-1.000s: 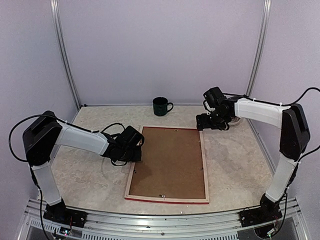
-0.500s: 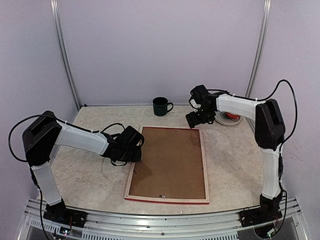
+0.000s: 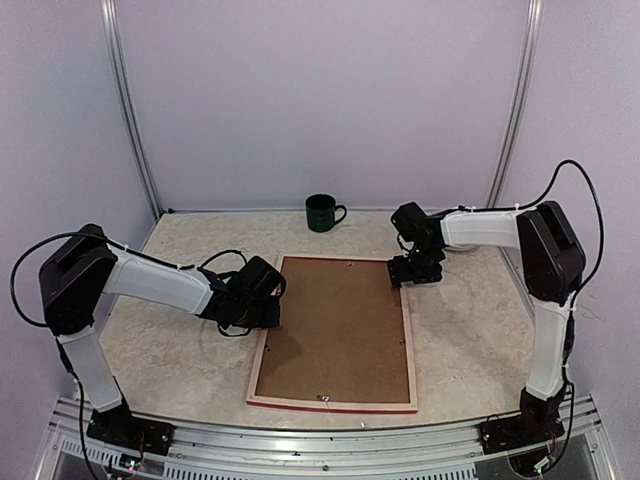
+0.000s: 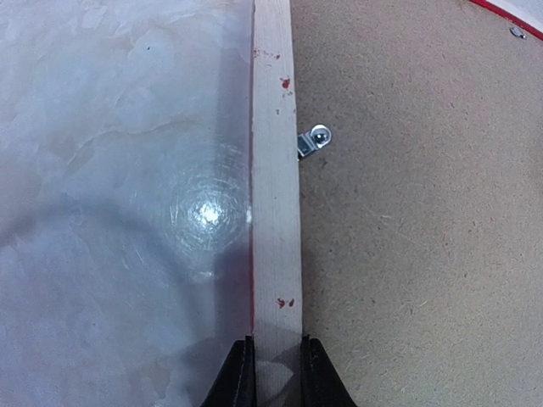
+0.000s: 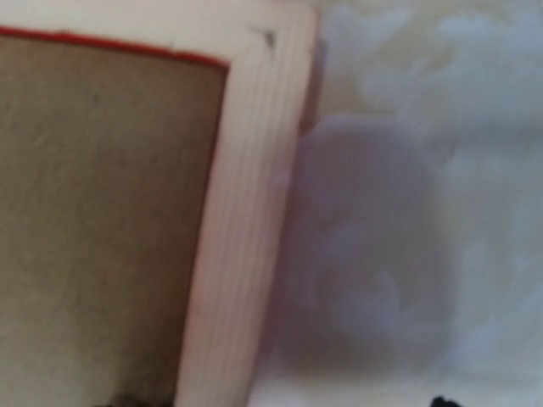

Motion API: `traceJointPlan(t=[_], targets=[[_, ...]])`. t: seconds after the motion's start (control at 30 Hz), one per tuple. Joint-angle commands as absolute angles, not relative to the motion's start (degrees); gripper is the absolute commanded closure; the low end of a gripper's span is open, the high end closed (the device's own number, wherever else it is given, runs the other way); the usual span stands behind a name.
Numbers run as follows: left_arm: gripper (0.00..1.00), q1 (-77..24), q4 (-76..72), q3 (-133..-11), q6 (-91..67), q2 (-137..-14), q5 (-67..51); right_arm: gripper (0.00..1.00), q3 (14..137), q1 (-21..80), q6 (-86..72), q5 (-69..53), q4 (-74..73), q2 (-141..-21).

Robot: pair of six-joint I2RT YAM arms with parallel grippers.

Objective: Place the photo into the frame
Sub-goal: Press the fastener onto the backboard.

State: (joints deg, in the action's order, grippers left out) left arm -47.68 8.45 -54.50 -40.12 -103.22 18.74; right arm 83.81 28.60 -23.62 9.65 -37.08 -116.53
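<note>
Right pincer (image 3: 411, 270) moved to frame (image 3: 410, 340) corner, gap unclear | left pincer (image 4: 277, 356) grips frame | board (image 3: 340, 325) inside

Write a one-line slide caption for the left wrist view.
Left gripper pinches the pale wooden rail of the frame, brown backing board and a metal tab alongside.

Table (image 3: 470, 330): pale, marbled top, enclosed by walls at 9, 12 and 3 o'clock. The frame (image 3: 408, 330) lies flat on it at centre, shifted a little toward 6 o'clock, pale wood back up, long sides running 12 to 6, with a brown backing board (image 3: 340, 325) filling its opening. A dark green mug (image 3: 321, 212) stands upright at 12 o'clock near the far wall, well apart from the frame, its handle toward 3 o'clock.
</note>
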Motion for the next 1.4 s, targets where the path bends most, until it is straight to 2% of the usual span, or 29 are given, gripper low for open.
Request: traceJointPlan(t=[0.0, 0.27, 0.63, 0.8, 0.9, 1.37], targets=[[0.89, -48.7, 6.4, -54.1, -41.2, -101.9, 17.9, 0.23, 81.5, 28.5, -29.1, 7.1, -34.9, -114.1], [0.89, -49.1, 5.6, -53.4, -42.1, -102.3, 17.8, 0.29, 79.6, 28.6, -31.9, 9.9, -33.5, -109.4], [0.89, -49.1, 5.3, -53.4, -42.0, -102.8, 17.7, 0.32, 83.6, 28.7, -31.9, 10.5, -36.0, -116.6], [0.89, -49.1, 5.0, -53.0, -42.0, -102.7, 17.5, 0.38, 82.8, 28.8, -32.2, 11.5, -35.8, -116.2], [0.89, -49.1, 4.9, -53.0, -42.1, -103.0, 17.4, 0.45, 82.3, 28.8, -32.2, 11.2, -35.3, -115.6], [0.89, -49.2, 4.4, -52.7, -42.4, -103.3, 17.0, 0.44, 81.9, 29.5, -32.0, 8.9, -35.1, -118.3]])
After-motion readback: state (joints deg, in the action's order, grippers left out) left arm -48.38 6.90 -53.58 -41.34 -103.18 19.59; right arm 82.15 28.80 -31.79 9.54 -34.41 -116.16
